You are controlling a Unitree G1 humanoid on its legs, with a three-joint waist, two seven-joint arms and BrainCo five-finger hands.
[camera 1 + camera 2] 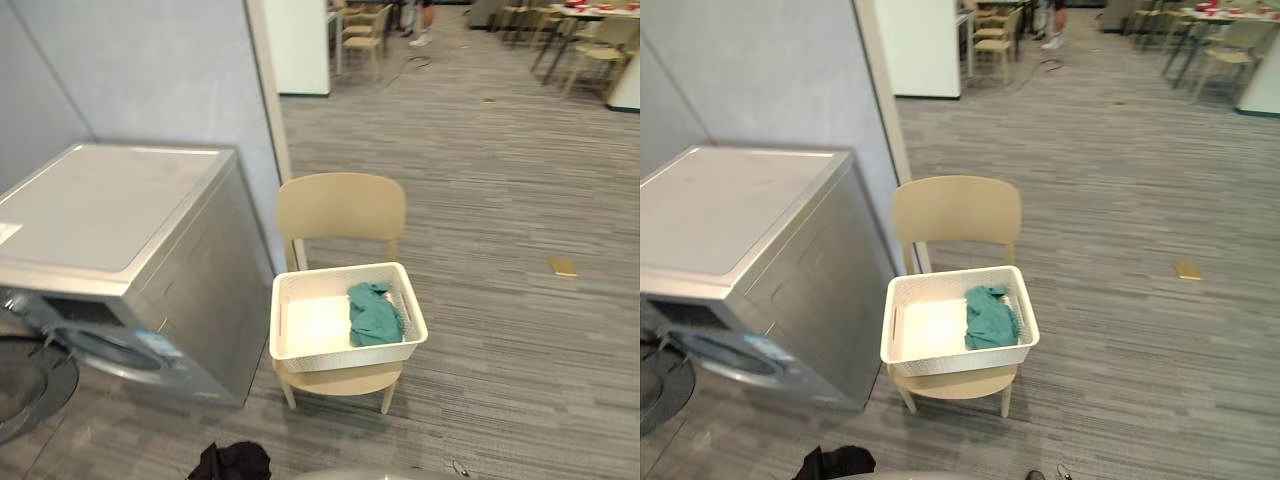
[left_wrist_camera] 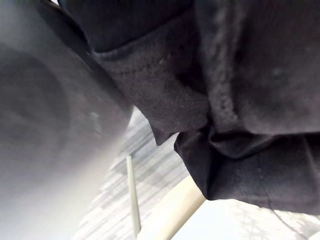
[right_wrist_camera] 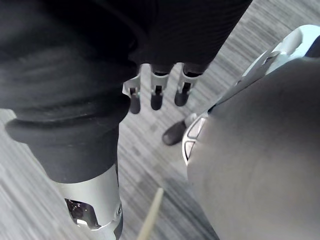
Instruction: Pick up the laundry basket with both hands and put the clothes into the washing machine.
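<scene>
White laundry basket (image 1: 335,357) resting on the seat of a tan chair (image 1: 341,206), its front wall back from the seat's front edge; crumpled green garment (image 1: 375,315) lying inside, against the basket's right wall; washing machine (image 1: 115,205) just beside the chair's left edge, its round door (image 1: 30,388) swung open; right hand (image 3: 156,95) over the floor, straight and spread, holding nothing; left hand (image 2: 225,75) shown by its dark cover, grip cannot be told.

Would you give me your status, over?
Right hand open, low. Left hand low. Basket on chair, untouched, cloth inside. Washer beside chair.
</scene>
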